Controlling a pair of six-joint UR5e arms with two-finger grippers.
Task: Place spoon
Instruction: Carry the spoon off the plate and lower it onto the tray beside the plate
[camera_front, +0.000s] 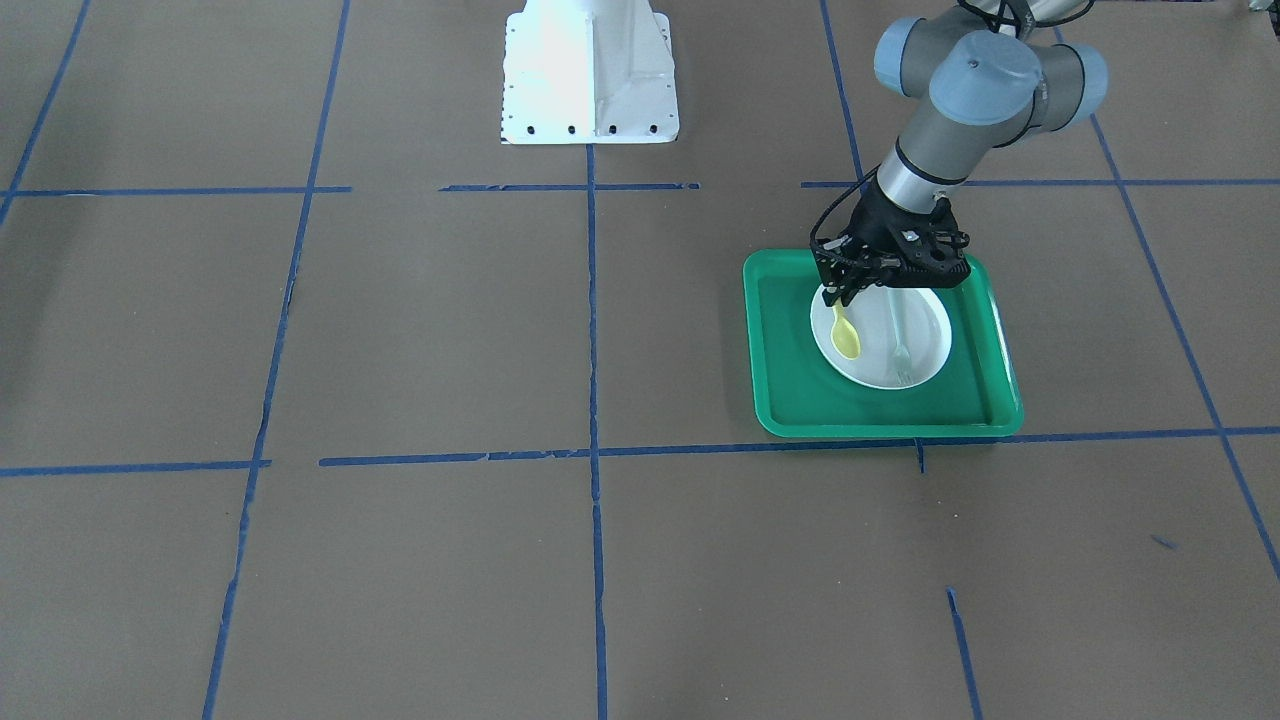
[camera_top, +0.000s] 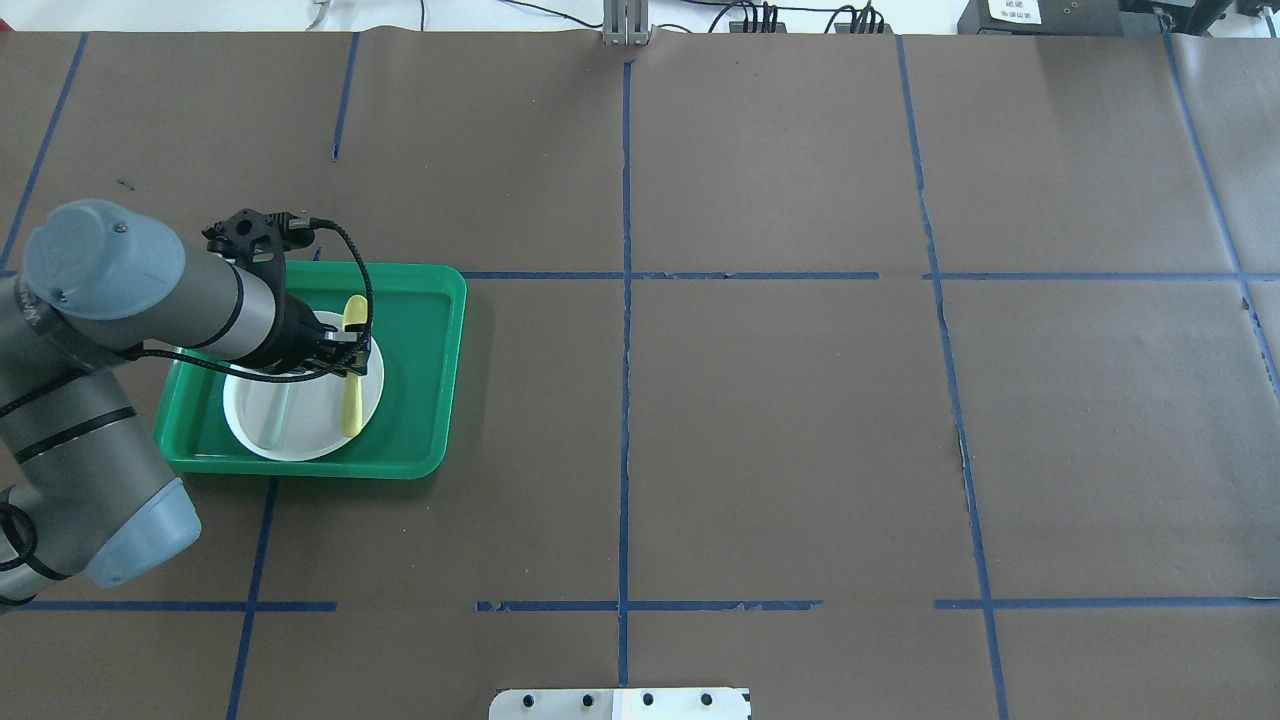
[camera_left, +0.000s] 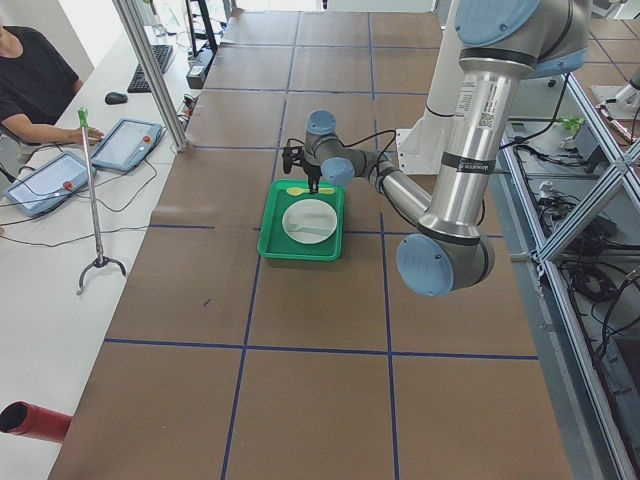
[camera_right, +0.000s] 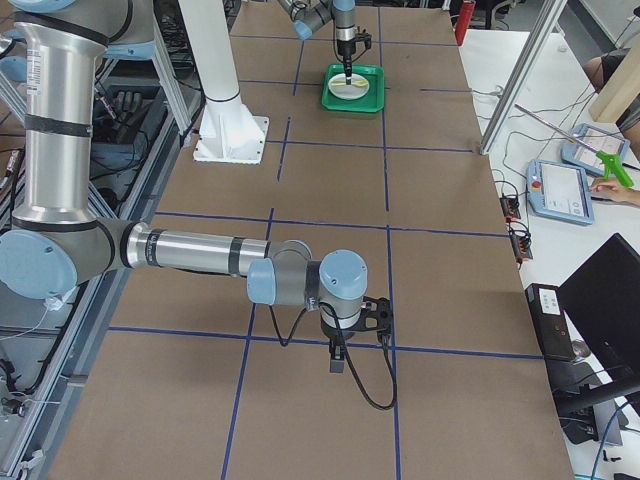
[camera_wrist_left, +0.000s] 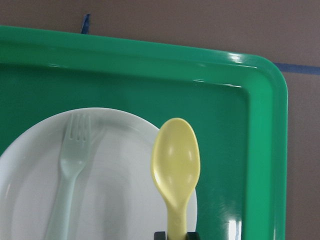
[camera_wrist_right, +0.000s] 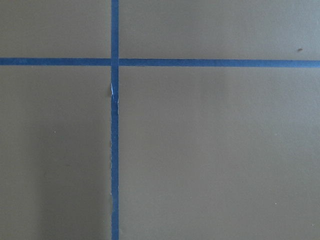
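The pale yellow spoon (camera_front: 846, 335) lies lengthwise over one side of a white plate (camera_front: 925, 330) in a green tray (camera_front: 800, 400). My left gripper (camera_front: 845, 293) stands over the plate and is shut on the spoon's handle. In the left wrist view the spoon's bowl (camera_wrist_left: 176, 162) reaches past the plate's rim (camera_wrist_left: 115, 195), and the handle runs down between my fingertips (camera_wrist_left: 160, 235). In the overhead view the spoon (camera_top: 351, 405) crosses under the gripper (camera_top: 345, 362). My right gripper (camera_right: 338, 362) shows only in the exterior right view, low over bare table; I cannot tell its state.
A pale grey-green fork (camera_front: 900, 345) lies on the plate beside the spoon; it also shows in the left wrist view (camera_wrist_left: 70, 170). The tray's raised rim (camera_top: 440, 380) surrounds the plate. The white robot base (camera_front: 590, 70) stands at the table's edge. Blue tape lines cross the brown table.
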